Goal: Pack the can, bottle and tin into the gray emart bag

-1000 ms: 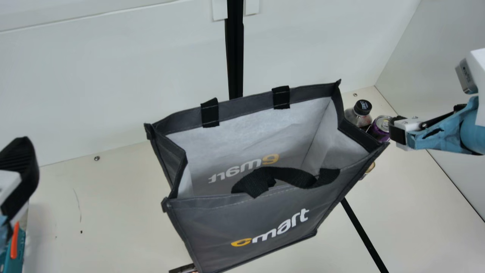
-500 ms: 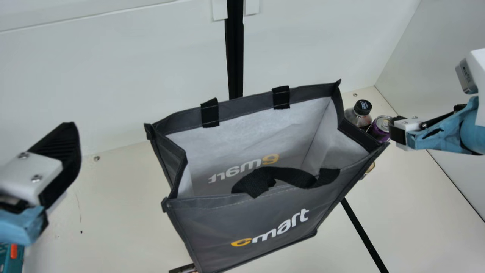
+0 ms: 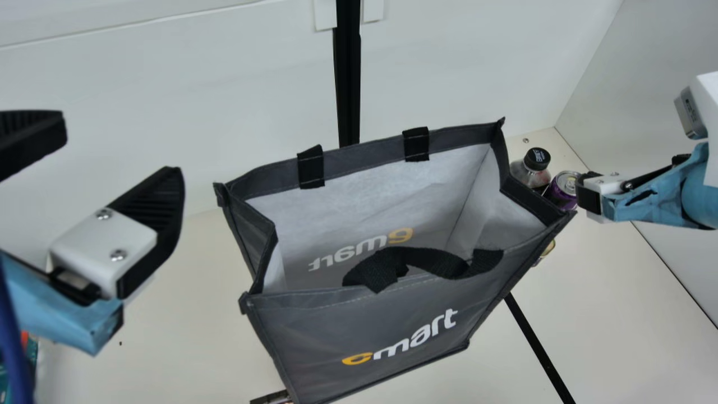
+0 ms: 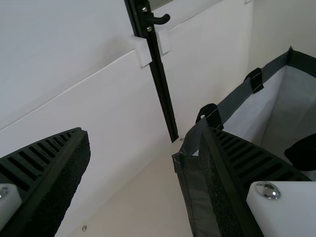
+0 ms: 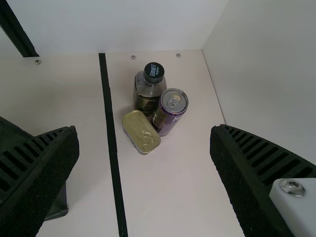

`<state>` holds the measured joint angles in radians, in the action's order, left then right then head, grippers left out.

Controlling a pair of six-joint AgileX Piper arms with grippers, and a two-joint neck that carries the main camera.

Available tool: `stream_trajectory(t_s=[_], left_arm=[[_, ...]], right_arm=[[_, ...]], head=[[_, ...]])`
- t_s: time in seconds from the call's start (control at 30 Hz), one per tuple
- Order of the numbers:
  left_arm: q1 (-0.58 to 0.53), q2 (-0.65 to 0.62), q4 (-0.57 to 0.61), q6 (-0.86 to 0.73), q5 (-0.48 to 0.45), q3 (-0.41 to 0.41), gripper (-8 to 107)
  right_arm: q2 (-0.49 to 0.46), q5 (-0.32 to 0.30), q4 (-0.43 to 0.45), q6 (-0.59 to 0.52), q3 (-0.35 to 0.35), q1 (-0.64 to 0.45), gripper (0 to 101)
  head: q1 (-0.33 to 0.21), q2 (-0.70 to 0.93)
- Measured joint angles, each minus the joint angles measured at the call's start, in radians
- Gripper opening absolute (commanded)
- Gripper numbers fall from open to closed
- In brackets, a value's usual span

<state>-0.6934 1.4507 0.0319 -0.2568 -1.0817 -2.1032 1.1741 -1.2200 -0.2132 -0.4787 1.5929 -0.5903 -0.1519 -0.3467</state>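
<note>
Apparently at the picking step, with can, bottle and tin all outside and packing hardly begun. See the boxy gray fabric emart bag [image 3: 314, 336] in the main view, upright and open-mouthed on the cream table [image 3: 628, 325], with a black webbing handle [image 3: 415, 257] drooping across the front of its opening. In the right wrist view, find the cylindrical black-capped bottle [image 5: 148, 98] and the slim purple metal can [image 5: 170, 116] standing side by side, close against the flat golden tin [image 5: 140, 131] with its rounded corners. Above that cluster, note the black ribbed right gripper [image 5: 144, 129], spread wide and empty. Near the bag's left corner, note the black ribbed left gripper [image 4: 145, 132], likewise parted and grasping nothing, probably meant for steadying the bag. Next, choose one item, line up and descend squarely, slip a finger into the narrow gap between neighbours (awkward, being packed so tightly), then squeeze, lift well above the bag's edge and swing across to the opening. Mind the drooping handle when releasing, and expect a lower, more careful pinch for the tin.
</note>
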Motion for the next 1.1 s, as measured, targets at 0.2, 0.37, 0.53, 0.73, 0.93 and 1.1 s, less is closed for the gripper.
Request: stream_trajectory(t_s=[0.2,0.37,0.53,0.73,0.93,1.1], left_arm=[[-0.013,0.049,0.049,-0.071,-0.014,-0.051,90],[-0.024,0.095,0.088,-0.124,-0.034,-0.106,90],[-0.04,0.145,0.113,-0.166,-0.063,-0.17,90],[-0.06,0.216,0.136,-0.2,-0.107,-0.261,90],[-0.073,0.29,0.16,-0.222,-0.138,-0.35,90],[-0.079,0.335,0.167,-0.242,-0.138,-0.378,90]], right_arm=[[0.0,0.0,0.0,0.0,0.0,0.0,91],[0.0,0.0,0.0,0.0,0.0,0.0,91],[0.0,0.0,0.0,0.0,0.0,0.0,91],[0.0,0.0,0.0,0.0,0.0,0.0,91],[0.0,0.0,-0.001,0.0,0.0,0.0,91],[0.0,0.0,-0.001,0.0,0.0,0.0,91]], head=[[0.0,-0.002],[0.0,-0.002],[0.0,-0.002],[0.0,0.0],[0.0,-0.002],[0.0,-0.002]])
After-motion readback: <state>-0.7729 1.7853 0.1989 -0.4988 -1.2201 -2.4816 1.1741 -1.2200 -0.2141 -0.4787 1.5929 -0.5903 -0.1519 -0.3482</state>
